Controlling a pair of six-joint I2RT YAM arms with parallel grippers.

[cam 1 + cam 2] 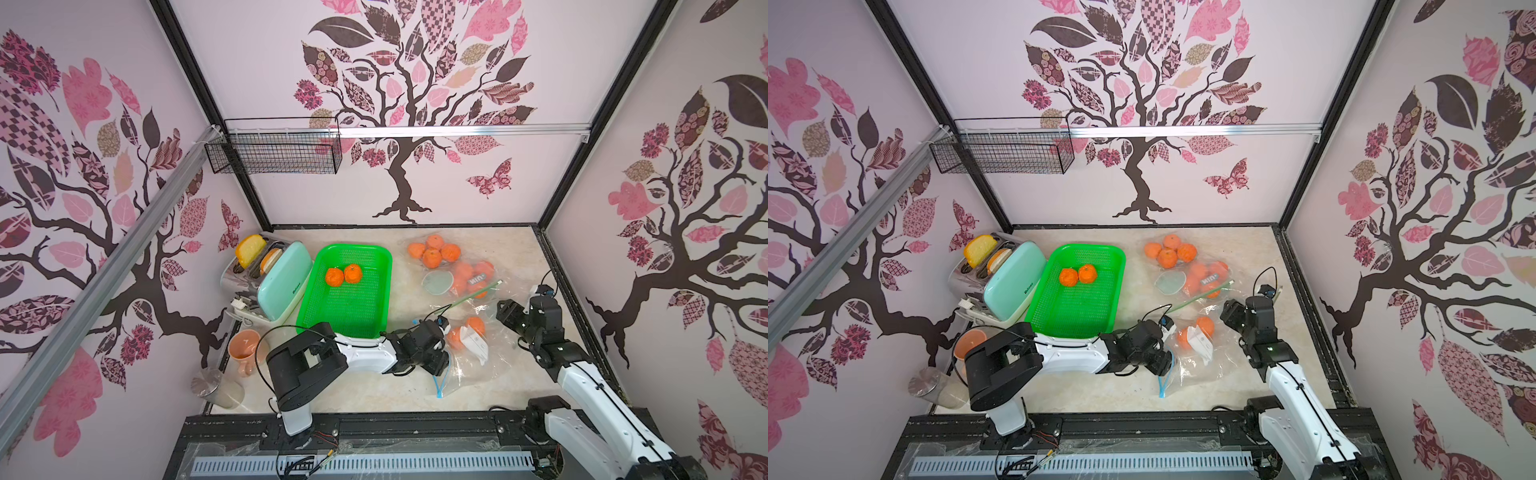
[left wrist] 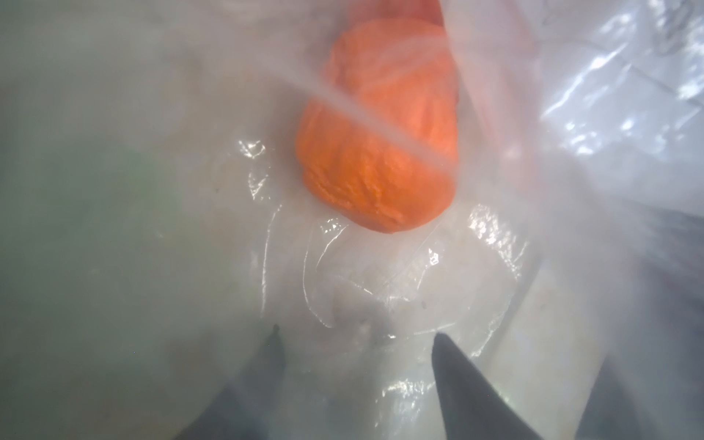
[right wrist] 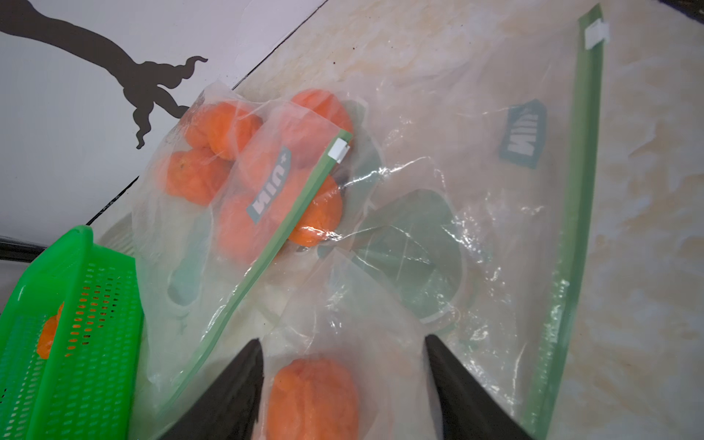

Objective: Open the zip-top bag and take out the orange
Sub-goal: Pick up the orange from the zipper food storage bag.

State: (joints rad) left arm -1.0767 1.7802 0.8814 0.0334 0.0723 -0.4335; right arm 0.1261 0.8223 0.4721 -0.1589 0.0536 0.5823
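Observation:
A clear zip-top bag (image 1: 478,361) with a blue zip (image 1: 439,384) lies near the table's front. Two oranges sit in it, one (image 1: 455,337) nearer the mouth and one (image 1: 475,325) behind a white label. My left gripper (image 1: 442,359) is at the bag's mouth. In the left wrist view it (image 2: 356,337) is open, one finger (image 2: 274,350) hazy behind plastic film, and an orange (image 2: 381,152) lies ahead of it. My right gripper (image 1: 503,311) hovers at the bag's far side. In the right wrist view it (image 3: 341,344) is open over a bagged orange (image 3: 312,396).
Two more bags (image 1: 461,270) with green zips hold several oranges at the back right. A green basket (image 1: 353,248) holds two oranges in the middle. A mint toaster (image 1: 282,274), an orange cup (image 1: 245,347) and a glass jar (image 1: 216,386) stand on the left.

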